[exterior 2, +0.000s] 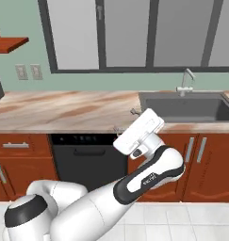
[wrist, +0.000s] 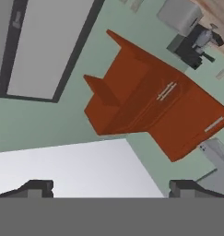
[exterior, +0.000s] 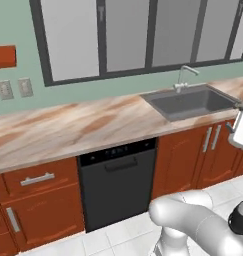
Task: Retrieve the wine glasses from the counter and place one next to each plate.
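Arm raised before the counter, no glass in hand.

From the left: the long beige-pink marbled counter [exterior 2: 64, 110] over red-brown cabinets, a black dishwasher [exterior 2: 87, 157], then the grey steel sink [exterior 2: 191, 107]. The gripper [wrist: 111, 186], jaws spread wide and empty, tilts up toward the wall cupboards. I cannot see the wine glasses or plates from here, so which way they lie from it is unclear.

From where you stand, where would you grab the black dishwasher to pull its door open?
Probably at the dark handle bar near the top of the dishwasher door, just under the counter. The bar lies level across the door and seems to stand a little off it. So I'd come straight from the front, one finger above the bar and one below, around its middle.
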